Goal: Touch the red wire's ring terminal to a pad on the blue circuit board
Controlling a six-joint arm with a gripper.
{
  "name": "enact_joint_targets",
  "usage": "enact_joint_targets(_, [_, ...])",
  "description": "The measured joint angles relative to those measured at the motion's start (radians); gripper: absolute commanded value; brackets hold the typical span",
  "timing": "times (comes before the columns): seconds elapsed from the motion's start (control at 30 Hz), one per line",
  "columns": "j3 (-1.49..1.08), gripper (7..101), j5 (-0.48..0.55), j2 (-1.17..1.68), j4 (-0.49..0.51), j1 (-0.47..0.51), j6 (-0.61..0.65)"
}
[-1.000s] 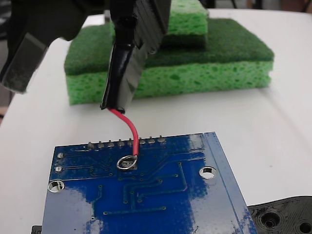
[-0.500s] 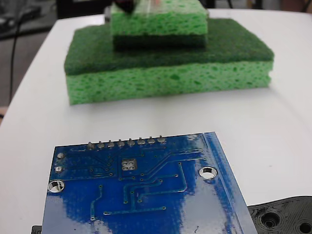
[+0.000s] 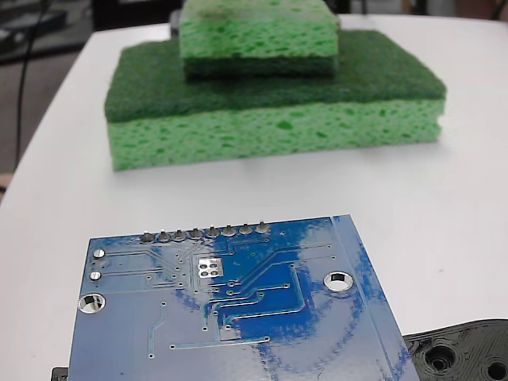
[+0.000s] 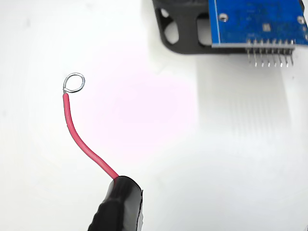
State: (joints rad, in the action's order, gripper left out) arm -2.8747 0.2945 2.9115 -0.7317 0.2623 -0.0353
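Observation:
In the wrist view the red wire (image 4: 79,139) curves up from the gripper's black-wrapped fingertip (image 4: 118,207) at the bottom edge. Its ring terminal (image 4: 74,82) hangs over bare white table, far left of the blue circuit board (image 4: 260,21) at the top right. The gripper's fingers show only in the wrist view; the wire stands held in the air by them. In the fixed view the blue circuit board (image 3: 238,317) lies in the foreground. Its silvery square pad (image 3: 208,267) is uncovered, just below the row of solder pins (image 3: 205,233).
Two stacked green sponges (image 3: 270,95) stand behind the board in the fixed view. A black plastic part with holes (image 3: 464,353) lies at the board's lower right, and the same black plastic part (image 4: 180,33) reaches out from under the board in the wrist view. White table (image 4: 216,144) surrounds them.
A second ago the ring lay on the pad, with the gripper above the board. The gripper then rose out of the fixed view with the wire, leaving the pad bare.

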Motion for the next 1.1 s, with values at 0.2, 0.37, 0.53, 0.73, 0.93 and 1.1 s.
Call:
enact_joint_targets(0.2, [-0.075, 100.3, 0.025, 0.140, -0.051, -0.006, 0.040])
enact_joint_targets(0.37, [-0.075, 100.3, -0.005, 0.141, -0.063, -0.069, 0.061])
enact_joint_targets(0.53, [-0.094, 100.3, -0.023, 0.141, -0.064, -0.109, 0.094])
enact_joint_targets(0.73, [-0.104, 100.3, -0.069, 0.141, -0.060, -0.152, 0.086])
enact_joint_targets(0.93, [-0.110, 100.3, -0.199, 0.141, -0.051, -0.284, 0.026])
enact_joint_targets(1.1, [-0.120, 100.3, -0.285, 0.141, -0.049, -0.250, -0.005])
